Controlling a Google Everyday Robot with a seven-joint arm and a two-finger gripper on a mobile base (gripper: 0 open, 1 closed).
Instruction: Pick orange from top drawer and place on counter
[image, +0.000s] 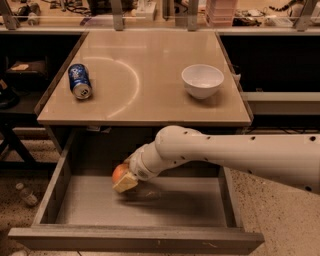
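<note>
While clear of top drawer walls, gripper around orange.

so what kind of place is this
Probably a robotics lab or test workspace: a beige counter over an open top drawer, cluttered benches behind, a soda can and white bowl set out. The tool is inside the drawer, shut on the orange.
</note>
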